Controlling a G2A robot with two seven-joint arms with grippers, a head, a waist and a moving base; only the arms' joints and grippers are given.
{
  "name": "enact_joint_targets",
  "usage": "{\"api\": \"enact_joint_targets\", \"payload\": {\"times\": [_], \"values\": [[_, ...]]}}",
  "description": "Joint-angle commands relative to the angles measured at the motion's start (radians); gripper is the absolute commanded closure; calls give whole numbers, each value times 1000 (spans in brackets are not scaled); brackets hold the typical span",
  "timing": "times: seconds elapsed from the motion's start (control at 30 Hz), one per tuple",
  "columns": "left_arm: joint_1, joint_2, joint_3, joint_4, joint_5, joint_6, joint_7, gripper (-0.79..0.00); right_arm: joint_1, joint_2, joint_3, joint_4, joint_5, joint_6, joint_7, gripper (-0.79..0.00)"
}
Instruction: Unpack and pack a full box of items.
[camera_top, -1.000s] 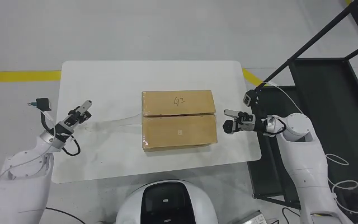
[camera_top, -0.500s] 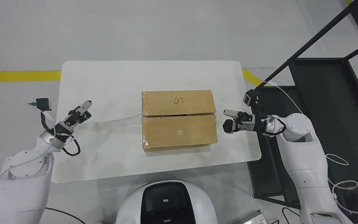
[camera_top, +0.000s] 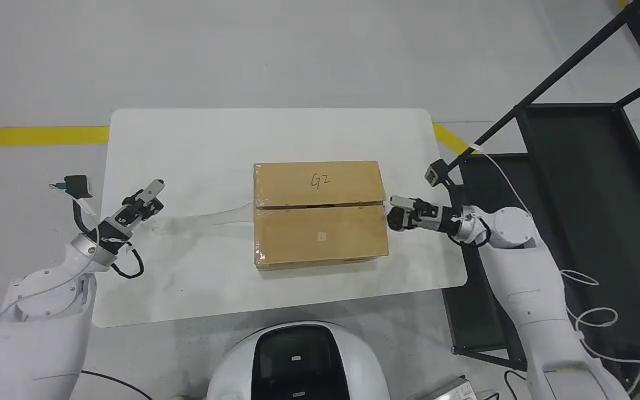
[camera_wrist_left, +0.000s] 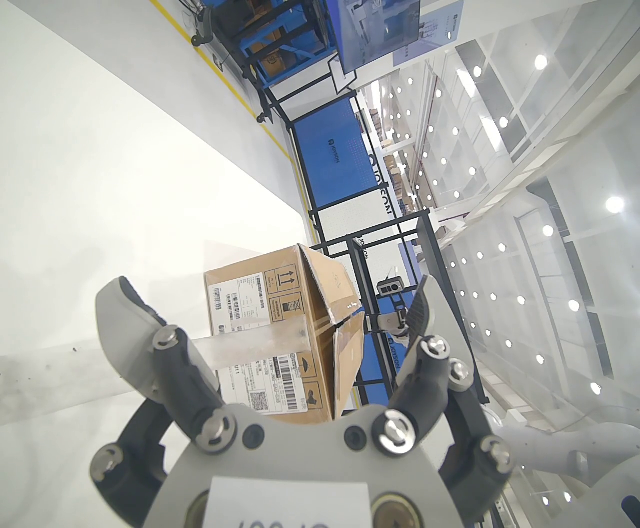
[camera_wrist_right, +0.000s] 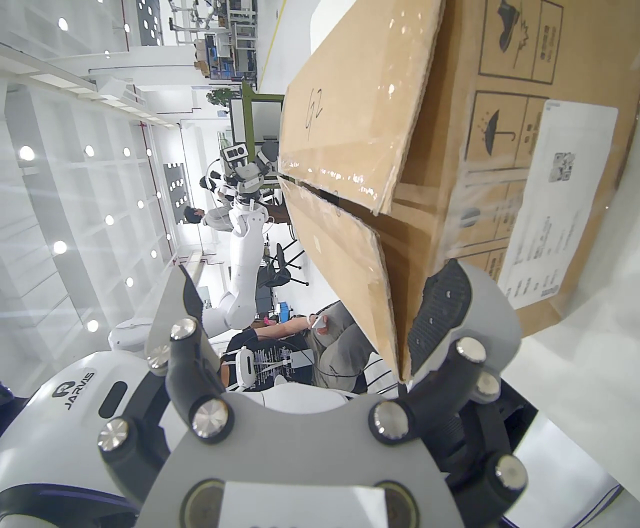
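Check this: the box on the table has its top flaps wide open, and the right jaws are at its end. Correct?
No: the top view shows the flaps folded shut over the box. The right jaws are at its end.

I see the cardboard box (camera_top: 320, 215) closed at the middle of the white table (camera_top: 200, 150), its flap seam running left to right. My right gripper (camera_top: 394, 213) sits at the box's right end by the seam. My left gripper (camera_top: 151, 193) hangs over the table's left side, well apart from the box.
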Motion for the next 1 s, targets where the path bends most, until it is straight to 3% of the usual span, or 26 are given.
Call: {"api": "enact_joint_targets", "payload": {"times": [0.0,0.4,0.6,0.97], "values": [[0,0,0,0,0,0,0,-785,10,-1,-12,6,12,-4,10,-785],[0,0,0,0,0,0,0,-785,84,-6,-68,75,130,14,122,-785],[0,0,0,0,0,0,0,-785,110,2,-73,120,245,31,237,-785],[0,0,0,0,0,0,0,-785,54,76,-181,-31,453,52,237,-785]]}}
